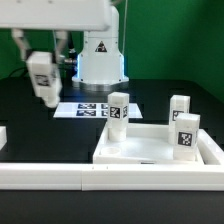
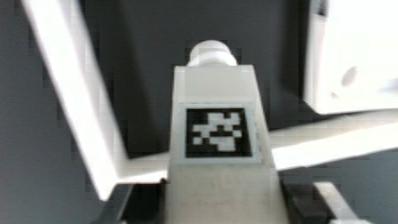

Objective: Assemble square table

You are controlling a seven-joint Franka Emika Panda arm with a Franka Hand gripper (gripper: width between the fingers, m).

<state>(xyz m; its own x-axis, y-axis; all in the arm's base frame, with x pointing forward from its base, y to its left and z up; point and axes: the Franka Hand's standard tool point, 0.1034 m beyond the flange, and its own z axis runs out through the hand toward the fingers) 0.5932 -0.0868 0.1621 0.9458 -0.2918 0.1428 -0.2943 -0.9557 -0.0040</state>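
Resting on the black tabletop (image 1: 150, 95), well below and to the exterior view's right of the fingers (image 1: 46, 98), the square slab (image 1: 150, 150) carries three upright legs. Clamped between the fingers (image 2: 317, 203), raised clear of the tabletop, is a fourth leg (image 1: 43, 74).

lying flat near the front: white square slab (image 1: 160, 148) with raised rim. standing upright on it: three stubby white tagged legs (image 1: 118, 107), (image 1: 180, 104), (image 1: 187, 135). hanging tilted in the air toward the exterior view's left: a fourth tagged leg (image 1: 42, 75) (image 2: 217, 130).
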